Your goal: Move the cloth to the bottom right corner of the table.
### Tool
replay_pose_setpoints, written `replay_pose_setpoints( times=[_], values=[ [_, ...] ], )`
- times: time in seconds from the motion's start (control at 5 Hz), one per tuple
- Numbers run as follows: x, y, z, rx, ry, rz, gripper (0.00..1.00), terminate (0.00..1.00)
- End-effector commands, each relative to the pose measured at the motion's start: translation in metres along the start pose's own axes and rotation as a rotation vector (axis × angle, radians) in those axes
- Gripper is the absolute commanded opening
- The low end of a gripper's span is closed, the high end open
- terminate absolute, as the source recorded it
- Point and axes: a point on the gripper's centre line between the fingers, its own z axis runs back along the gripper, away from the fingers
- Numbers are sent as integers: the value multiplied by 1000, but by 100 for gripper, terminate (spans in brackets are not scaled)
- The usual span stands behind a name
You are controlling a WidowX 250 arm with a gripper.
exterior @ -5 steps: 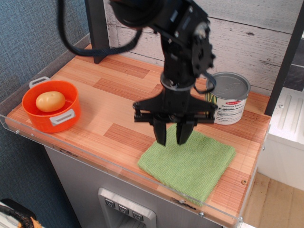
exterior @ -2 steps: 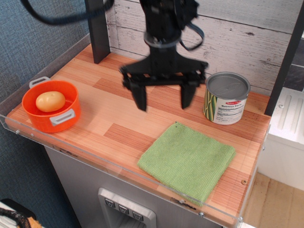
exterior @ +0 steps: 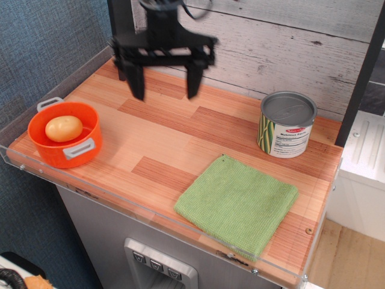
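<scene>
The light green cloth lies flat on the wood-plank table, near its front right corner, just in front of the tin can. My gripper hangs open and empty high above the back left part of the table, far from the cloth. Its two black fingers are spread wide and point down.
An orange pot with a potato in it stands at the front left. A black post rises at the back left. Clear acrylic edges the table's front and left sides. A white plank wall stands behind.
The gripper opened wide, and rose and moved back and to the left. The cloth stays flat at the front right.
</scene>
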Motion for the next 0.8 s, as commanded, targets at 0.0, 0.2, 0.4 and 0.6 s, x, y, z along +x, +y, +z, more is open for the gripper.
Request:
replay_pose_setpoints(
  times=[0.0,0.2,0.4,0.6],
  values=[
    [52,37,12,7,-18,23,100,0],
    [77,48,12,-8,-70,70,100,0],
    [98,59,13,-17,-135,119,100,0],
    [98,59,13,-17,-135,119,100,0]
  ],
)
